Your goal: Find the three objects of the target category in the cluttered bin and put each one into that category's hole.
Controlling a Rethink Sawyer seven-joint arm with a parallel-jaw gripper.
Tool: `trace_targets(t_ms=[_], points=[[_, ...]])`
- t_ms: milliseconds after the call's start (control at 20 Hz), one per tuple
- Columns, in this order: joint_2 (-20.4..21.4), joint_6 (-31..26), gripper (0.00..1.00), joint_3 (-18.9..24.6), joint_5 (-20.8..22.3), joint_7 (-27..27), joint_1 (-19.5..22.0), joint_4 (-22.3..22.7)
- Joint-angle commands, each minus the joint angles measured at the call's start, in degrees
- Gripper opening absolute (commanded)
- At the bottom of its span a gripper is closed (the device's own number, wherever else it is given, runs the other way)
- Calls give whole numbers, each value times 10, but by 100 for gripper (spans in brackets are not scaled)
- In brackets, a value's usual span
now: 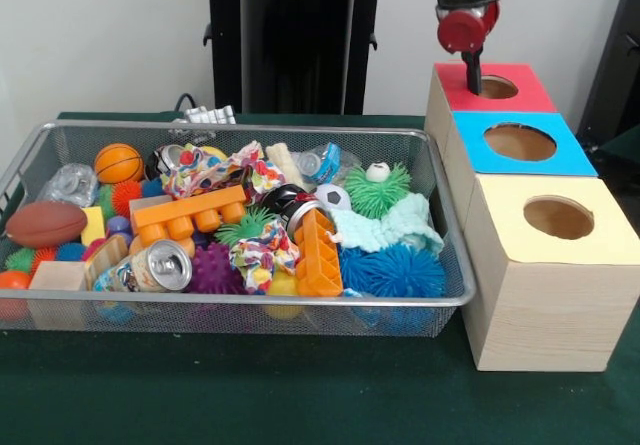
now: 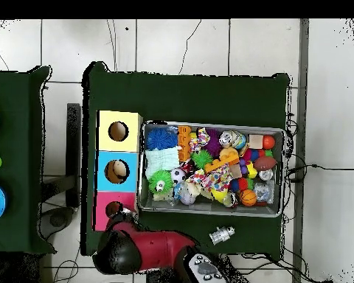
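Silver wire-mesh bin (image 1: 445, 295) is holding mixed toys, a yellow toy animal (image 1: 283, 285) lying half buried near its front; gripper (image 1: 472, 77) jaw state unclear

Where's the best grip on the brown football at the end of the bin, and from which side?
Across its fat middle, from straight above. The football lies flat atop the clutter, long axis along the bin's length; the ends taper, so the short width should hold best. The mesh wall and a yellow block crowd its ends.
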State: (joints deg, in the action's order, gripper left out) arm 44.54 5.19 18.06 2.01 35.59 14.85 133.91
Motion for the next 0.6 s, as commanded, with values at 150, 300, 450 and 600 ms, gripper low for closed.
trace_targets(t_ms=[150,300,450,600], points=[[-144,70,0,6,2,180,16,-49],[-83,6,0,-16,-28,164,-3,-37],[-22,-74,0,-28,-56,151,-9,-41],[21,-152,0,-40,-73,137,-10,-61]])
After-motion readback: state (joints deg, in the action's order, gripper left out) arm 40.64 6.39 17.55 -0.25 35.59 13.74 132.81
